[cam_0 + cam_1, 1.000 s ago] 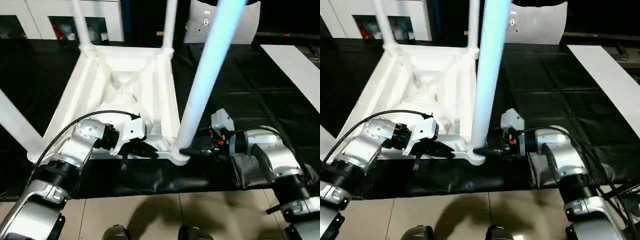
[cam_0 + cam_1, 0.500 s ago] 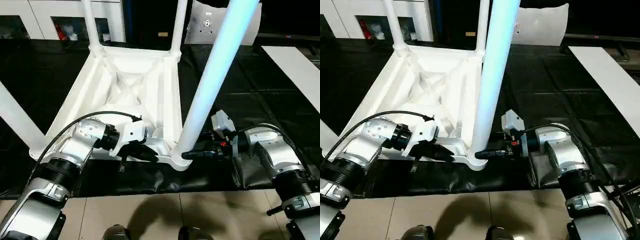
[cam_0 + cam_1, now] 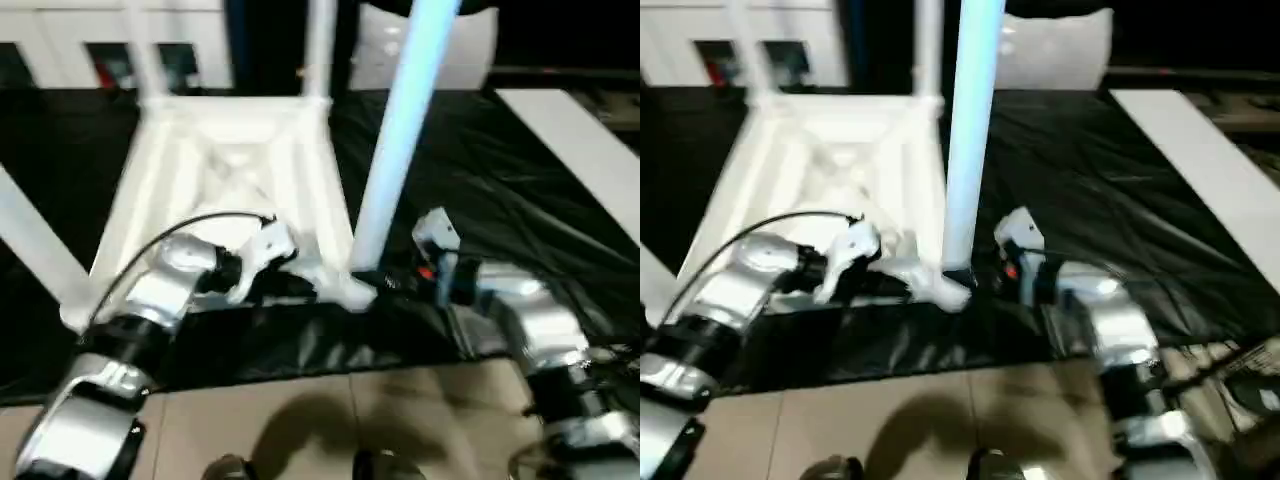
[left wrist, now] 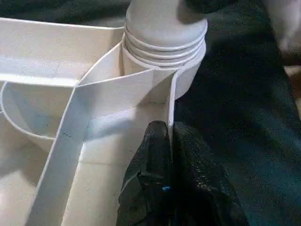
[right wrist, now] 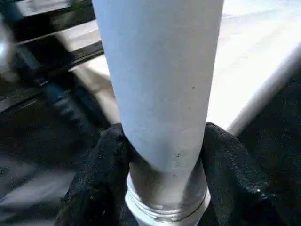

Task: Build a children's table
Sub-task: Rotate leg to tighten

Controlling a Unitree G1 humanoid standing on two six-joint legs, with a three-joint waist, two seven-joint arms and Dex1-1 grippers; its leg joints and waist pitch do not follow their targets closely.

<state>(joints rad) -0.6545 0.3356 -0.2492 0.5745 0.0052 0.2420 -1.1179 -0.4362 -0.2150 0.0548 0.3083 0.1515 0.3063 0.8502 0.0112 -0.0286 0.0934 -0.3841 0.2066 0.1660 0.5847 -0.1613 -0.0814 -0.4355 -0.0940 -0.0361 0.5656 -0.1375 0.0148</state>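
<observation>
So there's an upside-down all-white plastic table top (image 3: pixel 830 170) with a ribbed underside lying on the black sheet-covered workbench (image 3: pixel 1120 190). A long white tapered round leg (image 3: pixel 970 130) stands up out of the near corner socket (image 3: pixel 950 292), and two more thin legs rise at the far corners. The left gripper (image 3: pixel 890 285) is at the near rim, the right gripper (image 3: pixel 975 275) is right at the leg's base. It's blurry from above, but the wrist views show the fingers. There's tan tiled floor (image 3: pixel 940 420) below.
</observation>
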